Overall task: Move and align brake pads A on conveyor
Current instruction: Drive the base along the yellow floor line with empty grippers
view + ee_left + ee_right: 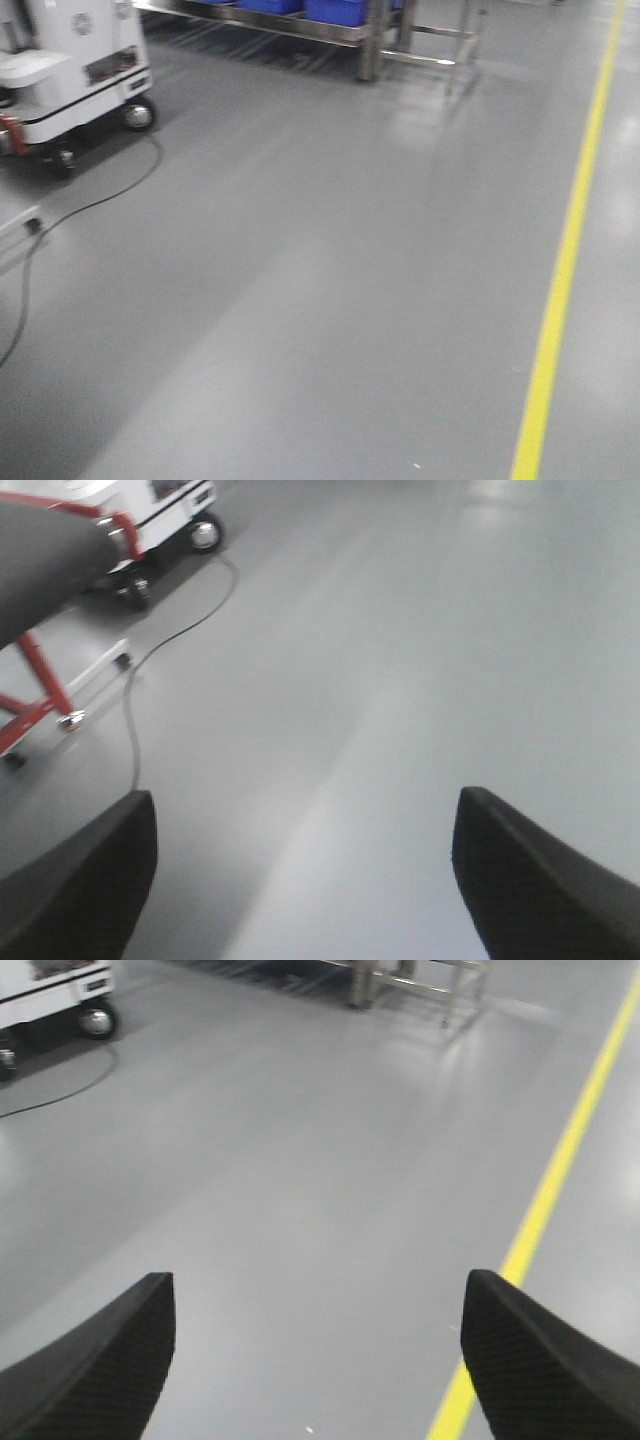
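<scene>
Left gripper: the left gripper [302, 825] is hanging wide open, its two black fingers [85, 880] sitting at the bottom corners of its wrist view, gripping nothing.
Right gripper: the right gripper [318, 1300] is doing just the same, spread wide and carrying nothing, with only bare ground showing in the gap.
Underneath: both hands are looking down on a smooth grey floor [300, 300]; a yellow line [560, 290] is running along its right side.
Brake pads: the brake pads are not showing in any view, so I cannot tell where they are lying.
Conveyor: a dark grey belt end on a red frame [40, 675] is peeking in at the upper left corner of the left wrist view. I am taking that for the conveyor [40, 560], off to the robot's left, though little of it is showing.
Further out: a white cart [80, 60] on wheels is standing at the far left, a black cable [100, 205] is trailing across the floor from it, and a steel rack [380, 40] with blue bins [330, 10] is lining the far edge.
Step in hand: by my reading, approach only; no pad is being handled yet.
Next move: it is calling for turning toward that belt until the pads come into view, then lowering an open hand over one.
</scene>
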`<state>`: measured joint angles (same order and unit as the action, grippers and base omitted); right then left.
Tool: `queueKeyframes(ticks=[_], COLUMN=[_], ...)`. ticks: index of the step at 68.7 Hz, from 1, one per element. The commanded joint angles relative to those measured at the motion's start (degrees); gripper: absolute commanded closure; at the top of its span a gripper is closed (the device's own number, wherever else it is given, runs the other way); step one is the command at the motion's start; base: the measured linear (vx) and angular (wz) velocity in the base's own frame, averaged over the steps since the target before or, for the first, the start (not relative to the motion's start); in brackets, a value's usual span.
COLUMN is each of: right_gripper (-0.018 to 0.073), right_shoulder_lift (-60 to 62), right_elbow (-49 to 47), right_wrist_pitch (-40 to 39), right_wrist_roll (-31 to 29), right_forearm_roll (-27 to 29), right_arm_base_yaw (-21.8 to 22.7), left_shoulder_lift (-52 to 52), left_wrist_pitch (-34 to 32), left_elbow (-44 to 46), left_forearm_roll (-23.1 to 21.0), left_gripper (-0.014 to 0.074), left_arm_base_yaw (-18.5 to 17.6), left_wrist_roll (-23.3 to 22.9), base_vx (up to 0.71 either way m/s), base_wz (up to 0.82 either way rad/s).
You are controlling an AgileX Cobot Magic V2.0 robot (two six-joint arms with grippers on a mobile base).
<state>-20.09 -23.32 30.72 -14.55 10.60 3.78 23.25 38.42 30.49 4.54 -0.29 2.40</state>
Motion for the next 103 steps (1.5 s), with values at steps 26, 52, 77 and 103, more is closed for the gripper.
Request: queueKeyframes(ticks=[26,52,77,103], right_gripper=[-0.0009,-0.0009,-0.0009,-0.0009], right_shoulder_lift=[-0.31,-0.31,-0.31,-0.31], right_elbow=[-1.63,-1.63,-1.63,-1.63], right_wrist_pitch=[-3.99,-3.99,-3.99,-3.99], right_wrist_roll=[-0.2,-0.2,-0.2,-0.2], right_forearm_roll=[0.02,0.02,0.02,0.02], right_arm_base_yaw=[0.13,0.13,0.13,0.13], left_shoulder_lift=[0.4,0.4,0.4,0.4], left_wrist_pitch=[-3.48,-3.48,-3.48,-3.48], left_elbow=[1.44,1.44,1.44,1.44], left_forearm_roll=[-0.18,-0.18,-0.18,-0.18], left_gripper=[0.001,0.001,0.001,0.001], left_arm_base_yaw=[-0.19,-0.19,-0.19,-0.19], left_wrist_roll=[-0.25,-0.25,-0.25,-0.25], base_vx=[-0.16,-0.1,-0.02,0.04], base_wz=[-0.63,-0.51,-0.23,-0.07])
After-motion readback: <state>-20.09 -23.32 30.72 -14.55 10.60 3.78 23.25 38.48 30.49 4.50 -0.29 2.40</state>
